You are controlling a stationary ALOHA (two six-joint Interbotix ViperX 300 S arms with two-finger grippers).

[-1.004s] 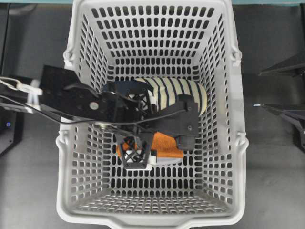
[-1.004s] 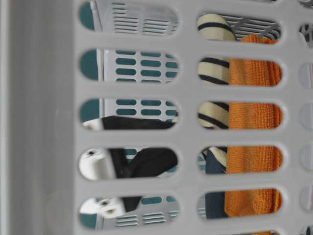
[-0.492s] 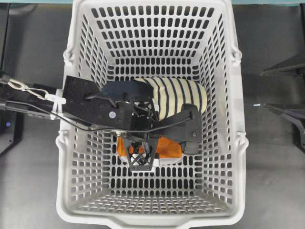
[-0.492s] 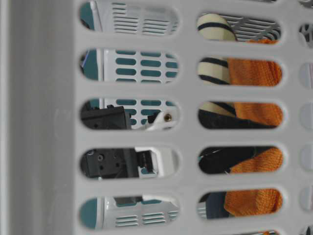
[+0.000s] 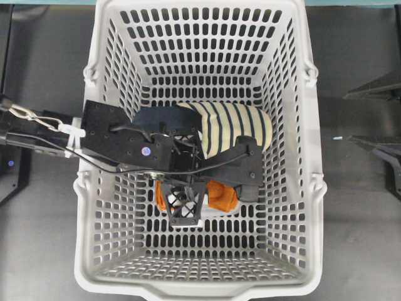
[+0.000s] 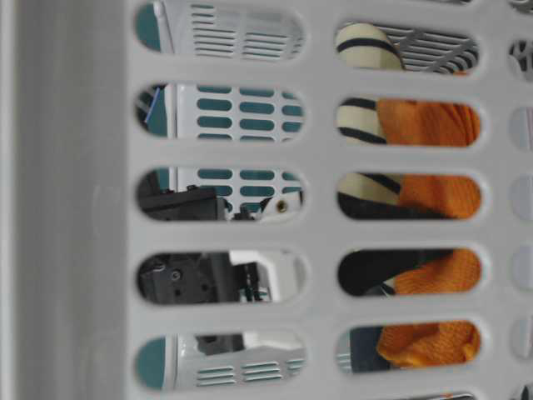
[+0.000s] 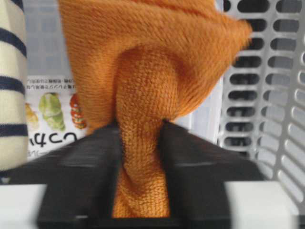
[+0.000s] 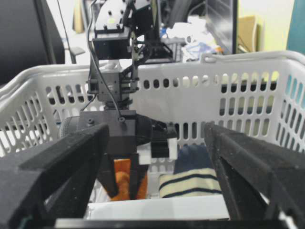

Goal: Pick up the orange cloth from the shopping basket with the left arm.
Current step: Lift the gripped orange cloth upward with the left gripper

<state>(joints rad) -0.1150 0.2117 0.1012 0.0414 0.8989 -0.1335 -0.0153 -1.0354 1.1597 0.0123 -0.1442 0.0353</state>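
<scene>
The orange cloth (image 7: 143, 119) was pinched by the left gripper (image 7: 141, 157) inside the shopping basket (image 5: 94, 188), at six o'clock of the striped slipper (image 5: 235, 125); the right gripper (image 8: 157, 157) was spread, empty.

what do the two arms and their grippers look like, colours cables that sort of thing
The left arm is black with flat plates dotted with screw holes, thin black cables looped over it and a white tie near its base. The left gripper has black lattice fingers. The right gripper shows broad matte-black fingers.
</scene>
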